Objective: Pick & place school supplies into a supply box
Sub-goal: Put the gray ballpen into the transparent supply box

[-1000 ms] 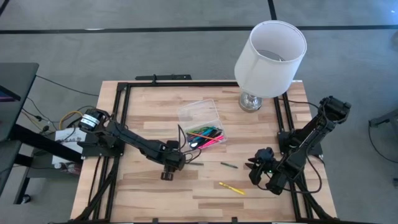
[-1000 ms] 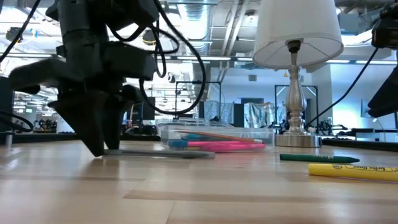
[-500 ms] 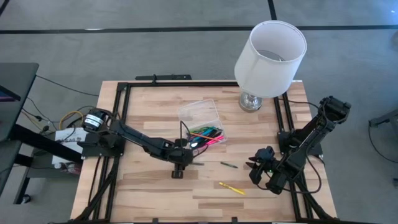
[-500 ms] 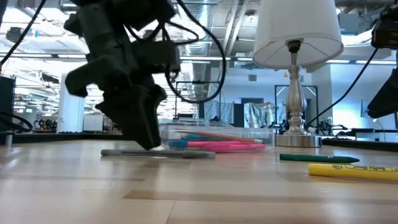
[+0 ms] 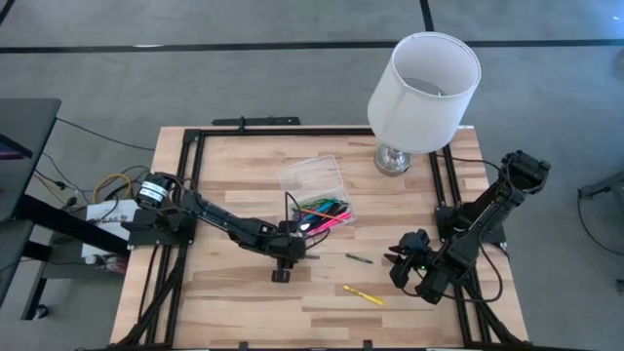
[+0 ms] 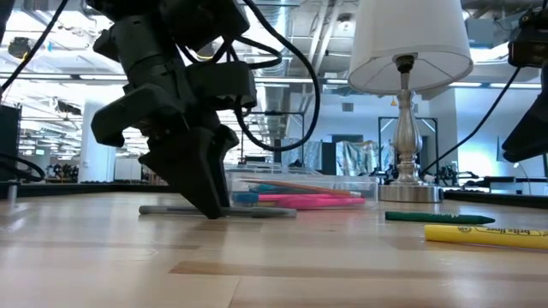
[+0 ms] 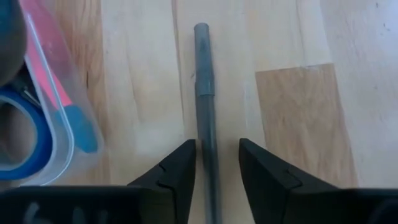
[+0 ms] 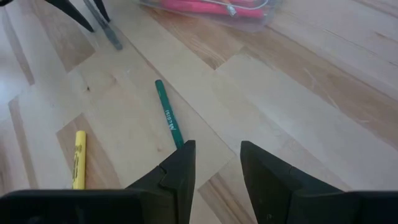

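Observation:
A grey pen [image 7: 204, 93] lies flat on the table just near of the clear supply box [image 5: 327, 210]. The box lies open and holds pink, green and blue pens and blue-handled scissors [image 7: 18, 143]. My left gripper [image 7: 217, 146] is open, slanting down over the pen with one finger on each side of it; it also shows low at the tabletop [image 6: 210, 210]. A green pencil [image 8: 169, 115] and a yellow marker [image 8: 79, 158] lie loose on the table. My right gripper [image 8: 217, 149] hangs open above the table at the right, near the green pencil. My left gripper straddles the grey pen's barrel [image 7: 205, 140], coming from above at a slant with the pen running along between the fingers. One finger [image 7: 180, 165] lies right beside the barrel, and I cannot tell whether it touches. The other finger stands clear. The pen rests on the table.
A lamp with a white shade [image 5: 424, 83] stands at the far right on its metal base [image 5: 393, 159]. The box's clear lid [image 5: 310, 175] lies open toward the far edge. Black frame rails [image 5: 190, 195] run along the table's sides. Bare wood lies near the front edge.
My left gripper has gone toward the table's right edge along the grey pen, sunk a little and tipped to a slant. The pen has stayed in place. My right gripper has kept still.

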`<move>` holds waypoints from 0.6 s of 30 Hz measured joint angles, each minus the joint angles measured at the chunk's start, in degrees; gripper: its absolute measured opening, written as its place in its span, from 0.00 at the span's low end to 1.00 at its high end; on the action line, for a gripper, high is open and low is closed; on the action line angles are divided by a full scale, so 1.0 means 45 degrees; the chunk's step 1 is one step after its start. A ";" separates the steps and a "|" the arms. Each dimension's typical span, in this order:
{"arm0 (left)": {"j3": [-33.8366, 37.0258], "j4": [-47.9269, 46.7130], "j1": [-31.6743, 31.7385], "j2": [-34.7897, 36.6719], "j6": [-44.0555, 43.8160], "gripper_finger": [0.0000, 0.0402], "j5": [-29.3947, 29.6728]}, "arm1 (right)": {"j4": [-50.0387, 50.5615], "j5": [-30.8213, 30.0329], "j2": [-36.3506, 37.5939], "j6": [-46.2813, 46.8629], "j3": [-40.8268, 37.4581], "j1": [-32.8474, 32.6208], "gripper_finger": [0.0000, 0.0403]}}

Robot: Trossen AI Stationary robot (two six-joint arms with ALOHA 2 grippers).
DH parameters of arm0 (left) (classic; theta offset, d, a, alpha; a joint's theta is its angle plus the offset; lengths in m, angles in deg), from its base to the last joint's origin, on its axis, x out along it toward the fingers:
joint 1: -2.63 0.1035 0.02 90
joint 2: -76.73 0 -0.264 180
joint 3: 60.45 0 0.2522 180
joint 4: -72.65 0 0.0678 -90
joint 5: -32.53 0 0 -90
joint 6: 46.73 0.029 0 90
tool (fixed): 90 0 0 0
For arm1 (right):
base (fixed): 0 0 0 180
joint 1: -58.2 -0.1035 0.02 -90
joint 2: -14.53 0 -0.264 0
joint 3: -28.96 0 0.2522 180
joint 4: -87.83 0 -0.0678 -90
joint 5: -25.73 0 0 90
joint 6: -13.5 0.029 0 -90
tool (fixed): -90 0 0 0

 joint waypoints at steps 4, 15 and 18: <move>0.0000 -0.0253 -0.0067 -0.0017 0.0036 0.21 -0.0133 | -0.0001 0.0000 0.0000 -0.0005 0.0000 0.0004 0.30; 0.0006 -0.0568 -0.0282 -0.0039 0.0398 0.05 -0.0114 | 0.0001 -0.0003 0.0000 0.0000 0.0000 0.0005 0.30; 0.0006 -0.0510 -0.0282 -0.0006 0.0300 0.05 -0.0118 | -0.0001 -0.0005 0.0000 0.0000 0.0000 0.0005 0.30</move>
